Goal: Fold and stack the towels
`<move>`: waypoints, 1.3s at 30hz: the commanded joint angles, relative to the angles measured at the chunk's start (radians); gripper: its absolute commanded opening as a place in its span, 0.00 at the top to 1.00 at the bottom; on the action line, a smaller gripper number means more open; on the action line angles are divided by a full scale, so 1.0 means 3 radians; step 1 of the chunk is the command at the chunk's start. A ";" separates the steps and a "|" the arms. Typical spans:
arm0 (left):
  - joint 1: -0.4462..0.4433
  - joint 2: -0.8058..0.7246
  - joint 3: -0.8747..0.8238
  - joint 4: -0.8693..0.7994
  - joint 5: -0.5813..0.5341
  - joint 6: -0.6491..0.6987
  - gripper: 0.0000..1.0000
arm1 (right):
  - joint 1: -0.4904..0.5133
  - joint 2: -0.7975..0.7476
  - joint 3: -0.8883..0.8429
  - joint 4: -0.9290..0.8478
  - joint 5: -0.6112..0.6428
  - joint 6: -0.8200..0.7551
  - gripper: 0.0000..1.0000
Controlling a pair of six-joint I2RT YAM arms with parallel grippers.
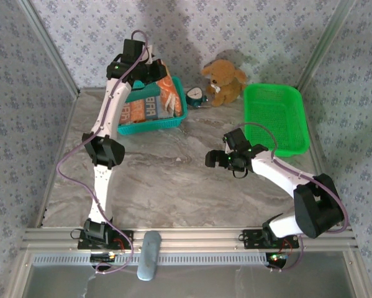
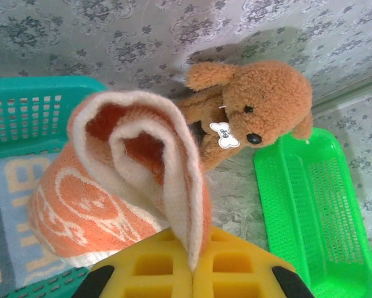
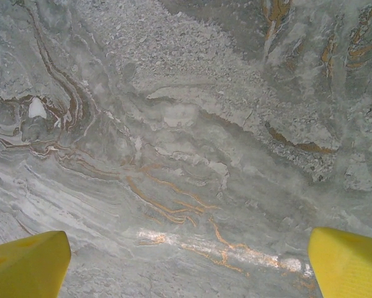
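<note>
The left claw [image 2: 192,273] is clenched on 1 end of the orange towel [image 2: 99,205], far left over the teal basket [image 2: 24,105], and the bare table [image 1: 167,180] for folding lies nearer and right, by the wide-open right claw [image 3: 187,264].

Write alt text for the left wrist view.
The shut left pincer pinches an orange-and-cream towel over a teal basket holding a blue-grey towel. Behind sit a brown plush dog and a green basket.
</note>
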 commanded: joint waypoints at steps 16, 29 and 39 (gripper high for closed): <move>-0.0065 0.0044 0.0154 0.0169 0.0356 -0.0003 1.00 | 0.0065 0.0097 0.0016 0.0057 0.0008 0.0027 0.00; 0.0162 0.0012 0.0072 -0.0039 0.0303 0.0157 1.00 | 0.0068 0.0149 0.0029 0.0069 0.0010 0.0020 0.00; 0.0325 -0.0104 -0.0140 -0.0202 0.0253 0.0308 1.00 | 0.0072 0.0221 0.0056 0.0085 -0.0019 0.0012 0.00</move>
